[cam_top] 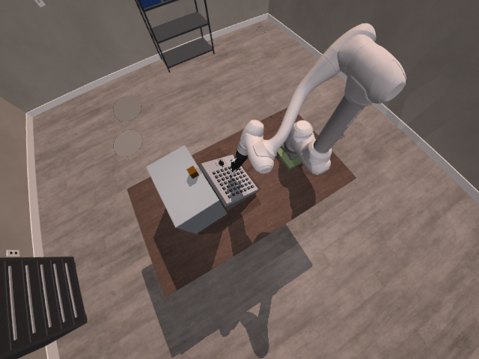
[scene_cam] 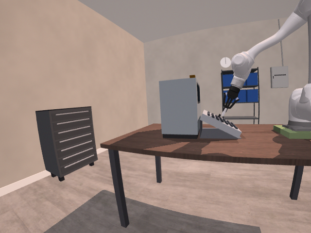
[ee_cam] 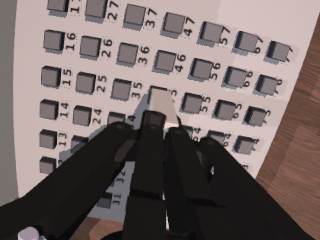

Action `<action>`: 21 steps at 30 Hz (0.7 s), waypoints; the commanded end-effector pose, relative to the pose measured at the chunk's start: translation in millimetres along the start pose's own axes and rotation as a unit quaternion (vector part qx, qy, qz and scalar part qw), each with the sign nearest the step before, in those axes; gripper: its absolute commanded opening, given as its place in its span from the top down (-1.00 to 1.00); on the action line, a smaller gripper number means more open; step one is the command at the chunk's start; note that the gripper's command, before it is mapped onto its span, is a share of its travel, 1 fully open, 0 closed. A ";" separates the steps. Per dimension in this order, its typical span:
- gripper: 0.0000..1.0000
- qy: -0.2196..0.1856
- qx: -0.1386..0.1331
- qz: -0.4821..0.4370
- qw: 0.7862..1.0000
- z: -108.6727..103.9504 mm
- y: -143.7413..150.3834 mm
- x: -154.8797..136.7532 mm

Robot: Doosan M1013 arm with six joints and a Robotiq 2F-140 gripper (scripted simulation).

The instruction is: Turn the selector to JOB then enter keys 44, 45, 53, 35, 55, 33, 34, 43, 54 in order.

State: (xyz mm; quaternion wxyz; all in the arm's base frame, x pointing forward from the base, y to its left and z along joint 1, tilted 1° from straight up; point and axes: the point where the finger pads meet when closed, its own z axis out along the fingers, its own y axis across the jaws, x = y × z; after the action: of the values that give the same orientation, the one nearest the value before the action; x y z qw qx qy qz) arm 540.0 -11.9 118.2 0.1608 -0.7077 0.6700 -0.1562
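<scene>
Fingers (cam_top: 233,168) (scene_cam: 222,115) above seemingly upward-sloping keypad (cam_top: 247,190) (scene_cam: 218,124) (ee_cam: 30,65).

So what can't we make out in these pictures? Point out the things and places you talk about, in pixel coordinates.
Key 45 (ee_cam: 160,88): wrist view, mostly hidden behind the pale tip.
Key 34 (ee_cam: 116,119): wrist view, partly covered by the tool (ee_cam: 158,104).
Key 17 (ee_cam: 58,5): wrist view, cut off by the top edge.
Selector's (cam_top: 221,163) lettering: top view, too small.

My arm (cam_top: 296,102) (scene_cam: 272,40) was smooth, glossy white with rounded joints and thin seam lines, one straight grey tube among its links; my gripper (cam_top: 233,169) (scene_cam: 223,114) (ee_cam: 158,104) was black, with slender linkage bars and a pale stick between its fingertips.
</scene>
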 end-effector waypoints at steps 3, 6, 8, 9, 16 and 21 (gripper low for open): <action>1.00 0.000 0.000 0.000 1.000 5.9 -0.1 0.0; 1.00 0.000 0.000 0.000 1.000 8.2 -0.1 0.0; 1.00 0.000 0.000 0.000 1.000 9.7 -0.1 0.0; 1.00 0.000 0.000 0.000 1.000 10.1 -0.1 0.0; 1.00 0.000 0.000 0.000 1.000 10.5 -0.1 0.0; 1.00 0.000 0.000 0.000 1.000 10.5 -0.1 0.0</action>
State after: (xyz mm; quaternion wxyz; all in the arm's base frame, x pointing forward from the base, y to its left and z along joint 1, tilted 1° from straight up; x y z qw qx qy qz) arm 544.7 -11.8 108.7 0.1609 -0.7077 0.6700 -0.1564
